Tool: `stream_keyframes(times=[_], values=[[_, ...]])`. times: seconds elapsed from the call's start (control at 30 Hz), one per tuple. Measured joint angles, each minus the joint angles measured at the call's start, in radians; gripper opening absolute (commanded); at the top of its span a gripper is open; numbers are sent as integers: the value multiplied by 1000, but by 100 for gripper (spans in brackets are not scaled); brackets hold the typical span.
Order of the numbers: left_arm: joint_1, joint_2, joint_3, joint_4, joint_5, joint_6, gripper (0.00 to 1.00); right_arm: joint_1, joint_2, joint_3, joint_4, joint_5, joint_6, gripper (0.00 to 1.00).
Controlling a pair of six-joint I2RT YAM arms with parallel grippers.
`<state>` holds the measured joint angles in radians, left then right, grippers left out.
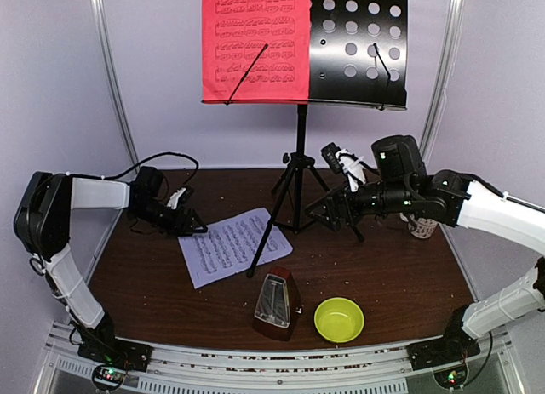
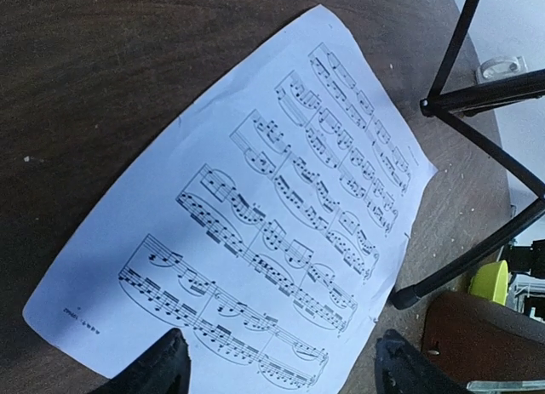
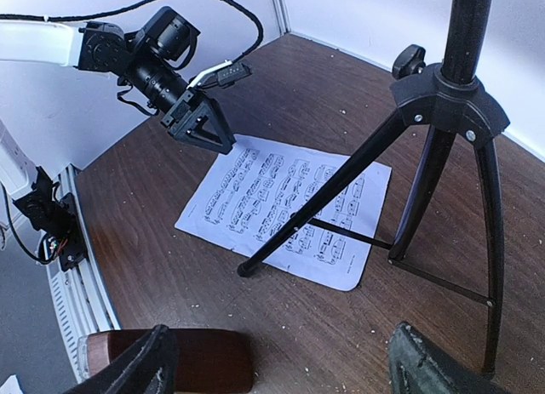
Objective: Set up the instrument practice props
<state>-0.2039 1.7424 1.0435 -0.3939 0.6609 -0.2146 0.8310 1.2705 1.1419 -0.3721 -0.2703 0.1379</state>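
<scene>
At the back of the dark wooden desk (image 1: 400, 275) stands the black music stand (image 1: 300, 139) on its tripod, with the red music sheet (image 1: 255, 41) propped on the left half of its perforated panel behind a thin wire retainer; the right half of the panel is bare. The white music sheet (image 1: 230, 245) lies flat on the desk to the front left of the stand, and one tripod leg slants over it, its foot coming down right at the sheet's near edge. The brown metronome (image 1: 277, 305) sits upright near the front edge, just beside a yellow-green bowl (image 1: 339, 319). The left jaws are spread apart and empty, held low at the sheet's left edge, the printed page showing between the fingertips (image 2: 162, 364); I cannot tell whether they touch the paper. The right jaws are also apart and hold nothing, their fingertips (image 3: 145, 364) near the tripod legs. A mug (image 1: 421, 228) is partly hidden behind the right arm.
</scene>
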Motion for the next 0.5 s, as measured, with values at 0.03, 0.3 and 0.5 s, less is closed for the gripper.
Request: stream_keyframes(times=[0.03, 0.3, 0.5], values=[[0, -4, 0, 1, 0, 0, 75, 0, -1, 0, -1, 1, 0, 86], [-19, -159, 17, -30, -95, 72, 76, 0, -5, 0, -1, 3, 0, 86], [48, -89, 72, -77, -133, 39, 81, 0, -5, 0, -3, 2, -6, 85]])
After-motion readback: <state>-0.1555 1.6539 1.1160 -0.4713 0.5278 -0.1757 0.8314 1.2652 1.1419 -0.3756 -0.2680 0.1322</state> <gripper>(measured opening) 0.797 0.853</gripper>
